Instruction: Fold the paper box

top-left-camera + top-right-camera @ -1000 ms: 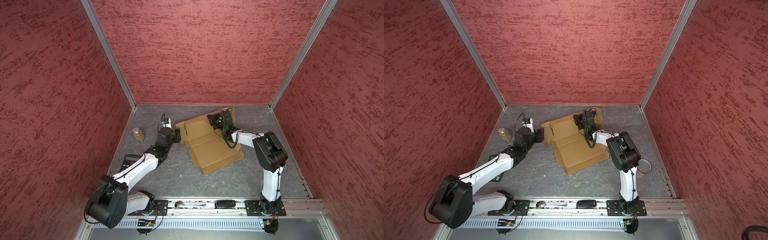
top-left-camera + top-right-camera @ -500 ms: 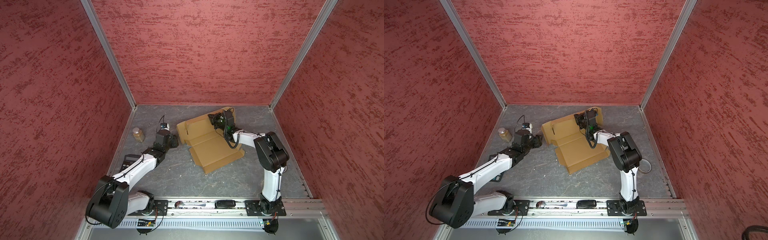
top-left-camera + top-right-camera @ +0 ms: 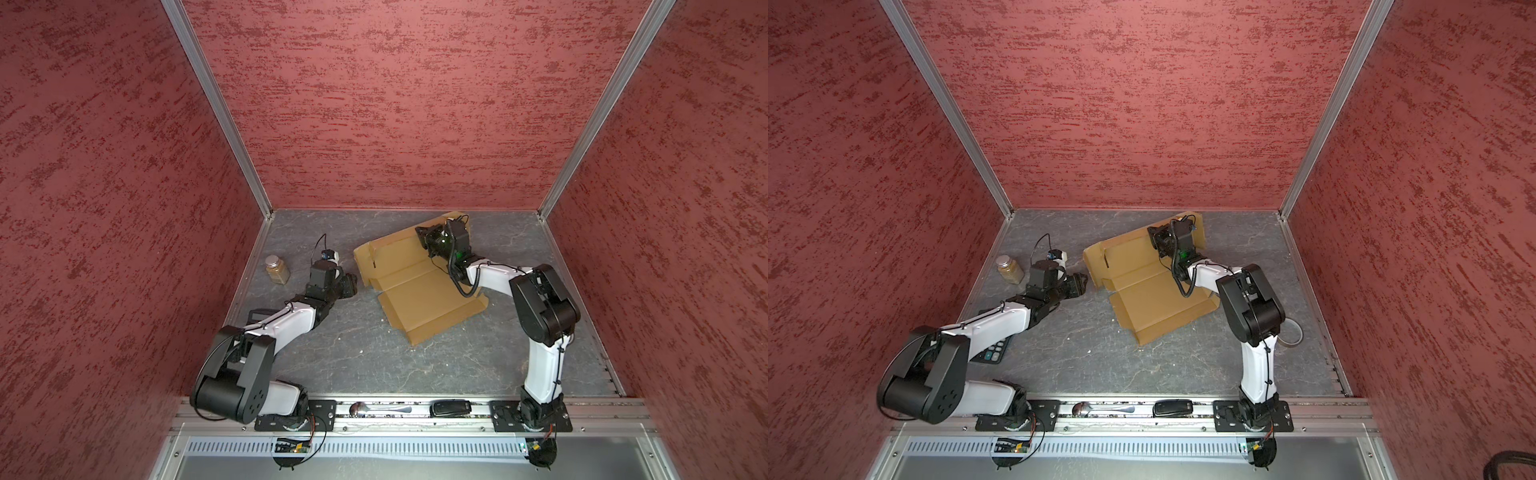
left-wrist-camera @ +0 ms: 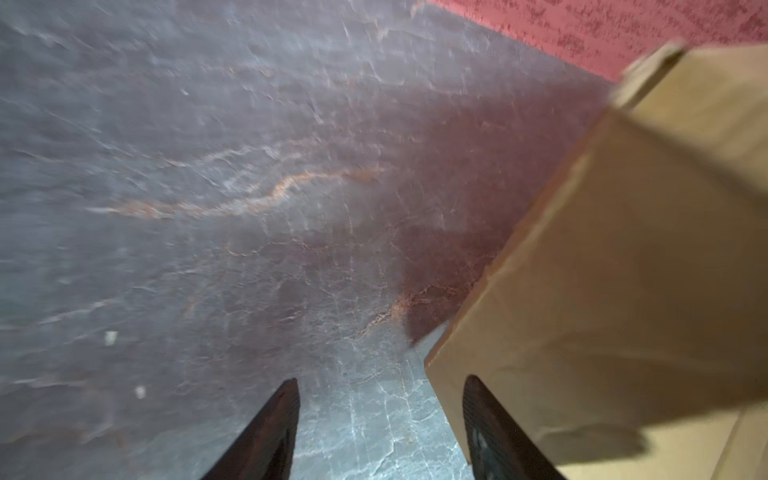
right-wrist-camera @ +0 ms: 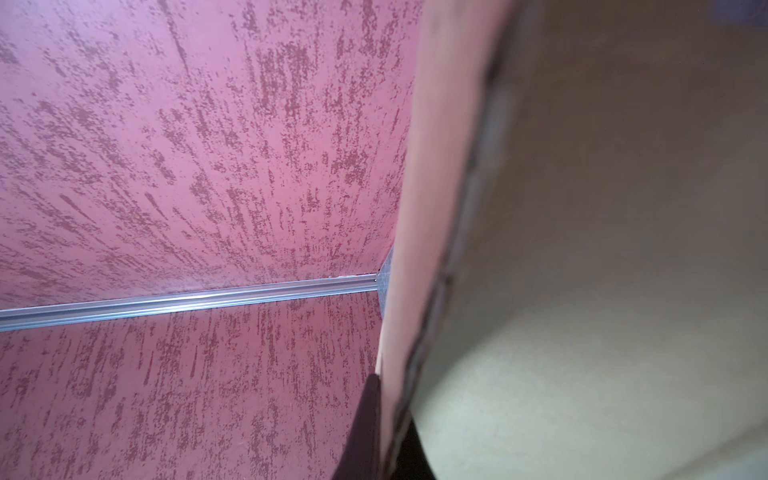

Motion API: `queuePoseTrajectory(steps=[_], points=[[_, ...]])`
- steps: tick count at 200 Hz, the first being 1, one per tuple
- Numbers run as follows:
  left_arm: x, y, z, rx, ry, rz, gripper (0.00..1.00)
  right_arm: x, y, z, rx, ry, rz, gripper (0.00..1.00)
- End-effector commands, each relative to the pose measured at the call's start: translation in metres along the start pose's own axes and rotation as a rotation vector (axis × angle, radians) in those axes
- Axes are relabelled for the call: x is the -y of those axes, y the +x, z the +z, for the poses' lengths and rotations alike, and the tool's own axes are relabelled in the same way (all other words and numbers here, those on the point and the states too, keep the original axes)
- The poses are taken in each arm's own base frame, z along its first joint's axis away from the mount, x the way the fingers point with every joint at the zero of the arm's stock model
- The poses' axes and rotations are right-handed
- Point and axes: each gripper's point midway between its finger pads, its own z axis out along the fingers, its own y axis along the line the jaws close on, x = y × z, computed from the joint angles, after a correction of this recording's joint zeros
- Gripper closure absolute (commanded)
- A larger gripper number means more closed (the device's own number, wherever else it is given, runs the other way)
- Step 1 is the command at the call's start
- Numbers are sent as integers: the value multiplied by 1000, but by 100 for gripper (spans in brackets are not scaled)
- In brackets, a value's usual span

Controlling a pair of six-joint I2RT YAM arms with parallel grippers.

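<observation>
Paper box [image 3: 419, 291] laid just right of left gripper [image 3: 352, 285] (touch unclear); jar [image 3: 277, 269] set left of it.

Matt tan corrugated cardboard is seen on paper box [image 3: 419, 291]. Tabletop [image 3: 374, 365] is finished as grey stone-look sheet, veined, dull. Walls [image 3: 395, 104] are coated w/ rough mottled red texture. Jar [image 3: 277, 272], approx 9 o'clock of box, is made of clear glass-like mat'l, lid [image 3: 272, 261] shiny metal.
</observation>
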Motion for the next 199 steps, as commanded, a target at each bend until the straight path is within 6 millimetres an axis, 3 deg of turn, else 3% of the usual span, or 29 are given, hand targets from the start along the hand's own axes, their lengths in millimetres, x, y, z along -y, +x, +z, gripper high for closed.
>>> queuePoseTrajectory(steps=[1, 81, 199], points=[[20, -21, 6, 52, 99, 25, 37, -28, -5, -9, 16, -75, -1, 96], [36, -29, 7, 98, 183, 49, 39, -25, -5, -8, 14, -69, 1, 96], [63, -20, 11, 76, 240, 106, 43, -16, -3, -2, 3, -69, 25, 96]])
